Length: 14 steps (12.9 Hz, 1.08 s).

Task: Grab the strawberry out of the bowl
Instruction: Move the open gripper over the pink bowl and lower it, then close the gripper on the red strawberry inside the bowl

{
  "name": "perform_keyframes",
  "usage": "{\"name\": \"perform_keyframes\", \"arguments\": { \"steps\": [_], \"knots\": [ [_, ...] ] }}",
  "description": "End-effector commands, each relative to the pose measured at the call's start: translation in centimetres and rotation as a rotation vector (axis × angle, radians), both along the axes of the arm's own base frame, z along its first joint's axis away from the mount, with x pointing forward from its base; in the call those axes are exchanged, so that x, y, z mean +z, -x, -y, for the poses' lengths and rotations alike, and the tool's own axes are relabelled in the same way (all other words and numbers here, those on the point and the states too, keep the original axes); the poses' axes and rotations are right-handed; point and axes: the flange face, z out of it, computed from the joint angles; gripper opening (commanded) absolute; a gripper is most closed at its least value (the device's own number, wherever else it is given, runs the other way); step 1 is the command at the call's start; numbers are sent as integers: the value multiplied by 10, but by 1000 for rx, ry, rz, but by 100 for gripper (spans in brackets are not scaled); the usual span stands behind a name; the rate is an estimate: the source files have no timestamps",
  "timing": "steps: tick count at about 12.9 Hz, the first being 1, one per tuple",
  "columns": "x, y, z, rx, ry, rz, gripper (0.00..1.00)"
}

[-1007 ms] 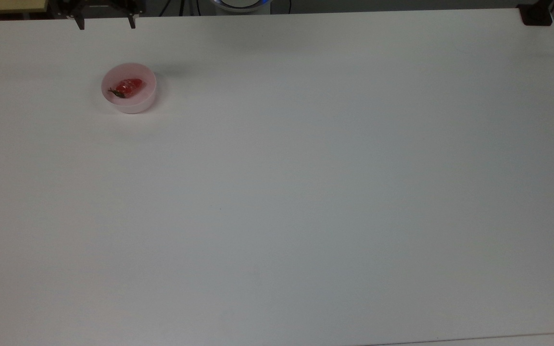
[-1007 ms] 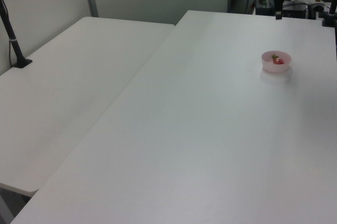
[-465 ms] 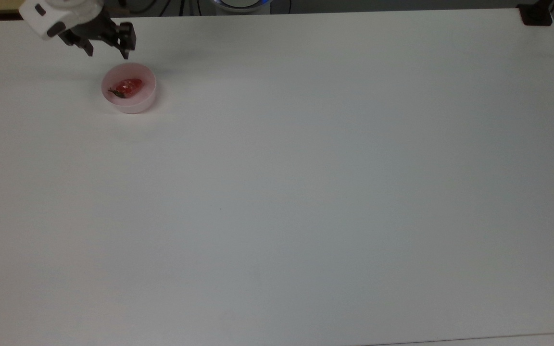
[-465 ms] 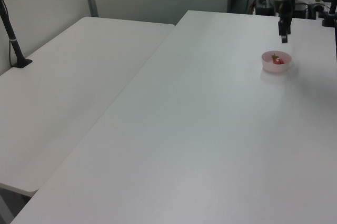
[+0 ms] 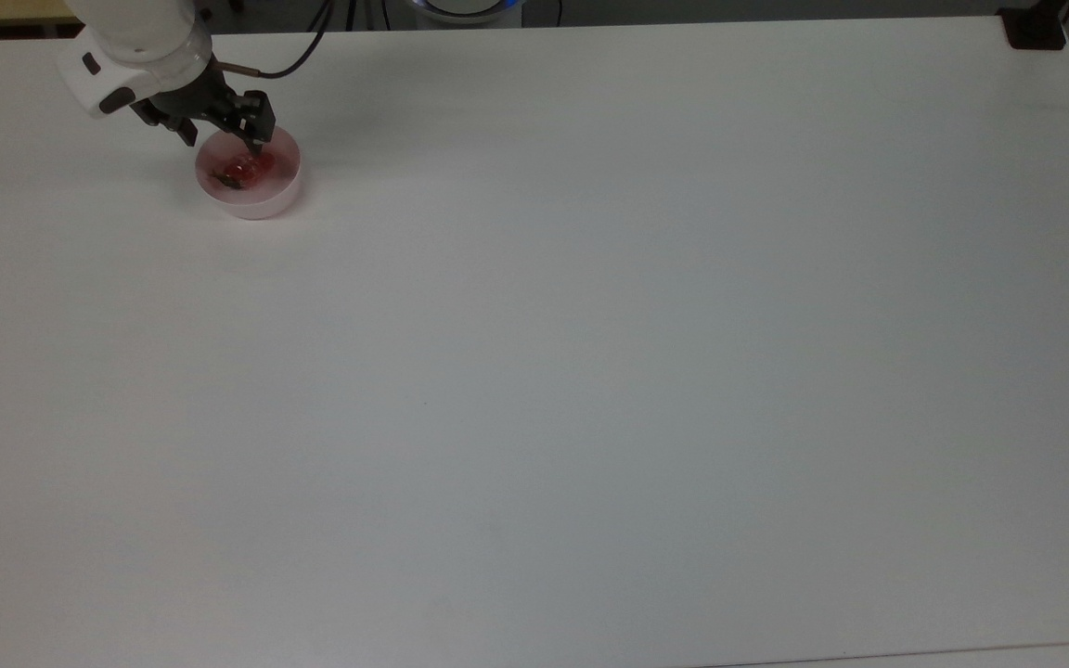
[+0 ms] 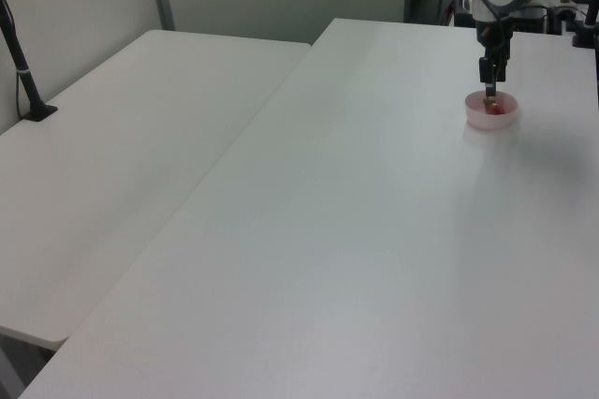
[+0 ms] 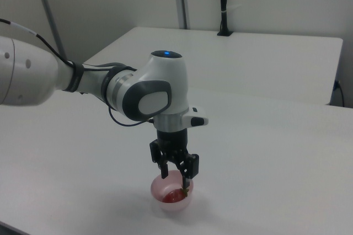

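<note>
A small pale pink bowl [image 5: 262, 205] stands near the far left corner of the white table in the top view. The red strawberry [image 5: 244, 170] with its dark green cap lies on its side inside the bowl. My gripper [image 5: 224, 141] is open and reaches down at the bowl's far rim. One of its black fingertips [image 5: 256, 145] is inside the bowl beside the strawberry. In the right view the gripper [image 7: 175, 182] straddles the strawberry [image 7: 173, 195] in the bowl [image 7: 171, 208], and I cannot tell whether the fingers touch it. The left view puts the gripper [image 6: 489, 91] just above the bowl [image 6: 490, 123].
The white table [image 5: 590, 371] stretches wide to the top view's right and front. A black clamp [image 5: 1034, 28] sits at its far right corner. The arm's base [image 5: 465, 7] is at the far edge. In the left view a second table [image 6: 122, 155] adjoins, with a black post [image 6: 23, 66].
The gripper came almost straight down from high above the table to the bowl, and its fingers now dip at the bowl's rim around the strawberry. Bowl and strawberry have not moved.
</note>
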Motion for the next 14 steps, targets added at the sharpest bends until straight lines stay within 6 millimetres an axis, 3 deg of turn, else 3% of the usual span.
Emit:
{"name": "perform_keyframes", "arguments": {
  "steps": [1,3,9,11,12,14],
  "knots": [
    [-19,-5,0,-45,4,11,76],
    [-34,-4,-1,-70,-3,13,76],
    [-43,-1,-12,-89,-15,3,76],
    [-55,7,-15,-83,-21,-21,75],
    [-57,8,-15,-81,-20,-25,71],
    [-57,8,-15,-80,-20,-24,44]
  ]
}}
